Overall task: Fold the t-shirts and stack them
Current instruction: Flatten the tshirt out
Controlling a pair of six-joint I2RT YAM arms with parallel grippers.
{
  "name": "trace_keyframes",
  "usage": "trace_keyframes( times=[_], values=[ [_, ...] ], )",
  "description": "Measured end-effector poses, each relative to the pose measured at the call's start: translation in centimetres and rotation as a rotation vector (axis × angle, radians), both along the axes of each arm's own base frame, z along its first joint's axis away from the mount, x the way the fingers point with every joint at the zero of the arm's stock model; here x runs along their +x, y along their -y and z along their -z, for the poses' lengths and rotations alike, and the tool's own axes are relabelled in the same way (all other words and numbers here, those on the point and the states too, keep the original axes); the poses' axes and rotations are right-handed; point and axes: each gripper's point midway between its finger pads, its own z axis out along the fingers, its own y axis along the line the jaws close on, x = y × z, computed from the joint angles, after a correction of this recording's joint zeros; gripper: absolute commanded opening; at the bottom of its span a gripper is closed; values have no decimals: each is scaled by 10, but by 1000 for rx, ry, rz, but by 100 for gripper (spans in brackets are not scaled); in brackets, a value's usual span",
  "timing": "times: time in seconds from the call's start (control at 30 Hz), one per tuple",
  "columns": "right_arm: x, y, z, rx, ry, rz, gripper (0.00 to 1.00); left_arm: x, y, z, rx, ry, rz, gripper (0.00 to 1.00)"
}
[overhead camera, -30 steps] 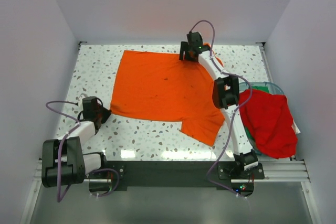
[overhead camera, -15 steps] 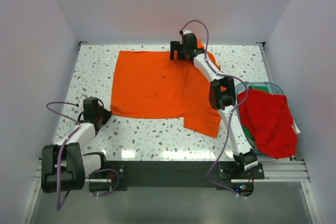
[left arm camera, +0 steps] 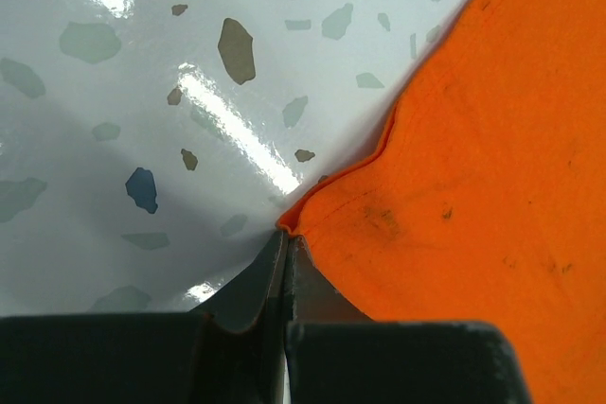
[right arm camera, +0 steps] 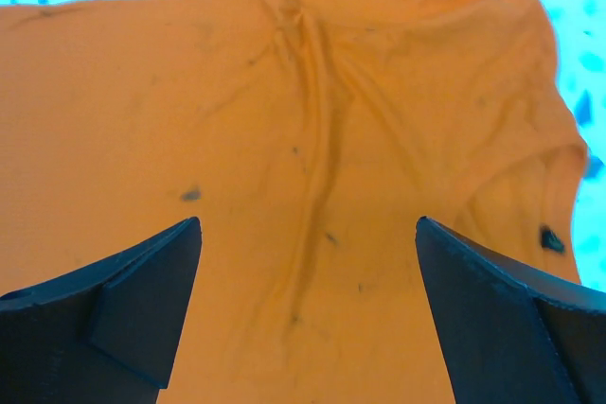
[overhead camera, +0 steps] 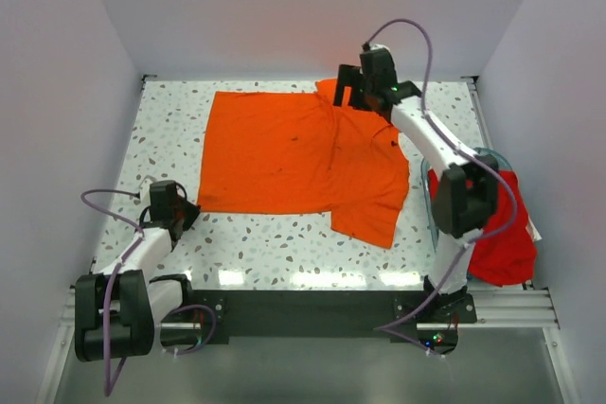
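Note:
The bright orange t-shirt (overhead camera: 275,153) lies spread out across the middle of the speckled table. My left gripper (overhead camera: 182,210) sits at its near left corner. In the left wrist view that gripper (left arm camera: 287,238) is shut, and the corner of the orange t-shirt (left arm camera: 473,158) bunches right at its tips. My right gripper (overhead camera: 348,94) hovers over the far right part of the shirt. Its jaws stand wide open in the right wrist view (right arm camera: 308,224), with only creased orange cloth (right arm camera: 312,120) below them. The red t-shirt (overhead camera: 497,234) is heaped at the right.
A clear teal-rimmed bin (overhead camera: 471,151) holds the red t-shirt at the table's right edge, partly behind my right arm. White walls close in the table (overhead camera: 170,130) on three sides. Bare speckled surface shows left of and in front of the orange shirt.
My right gripper opened wide, let go of the far edge and moved right. The arm swung right. The shirt's far right part now lies flatter. The left gripper stayed shut at the corner.

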Motion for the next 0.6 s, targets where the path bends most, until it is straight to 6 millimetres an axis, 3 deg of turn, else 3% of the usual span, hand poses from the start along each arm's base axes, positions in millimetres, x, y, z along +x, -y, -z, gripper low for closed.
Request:
trace_keyframes(
  times=[0.07, 0.17, 0.23, 0.43, 0.5, 0.6],
  values=[
    [-38, 15, -20, 35, 15, 33, 97, 0, 0, 0, 0, 2, 0, 0],
    [-101, 37, -16, 74, -17, 76, 93, 0, 0, -1, 1, 5, 1, 0],
    [-136, 49, 5, 86, -63, 100, 91, -1, 1, -1, 1, 6, 2, 0],
    [-244, 86, 94, 65, -271, 174, 83, -1, 1, -7, 4, 31, 4, 0],
    [-273, 99, 108, 55, -304, 205, 82, -2, 1, -7, 5, 30, 6, 0],
    [-295, 112, 110, 65, -282, 249, 79, -4, 1, -7, 7, 30, 7, 0]
  ],
)
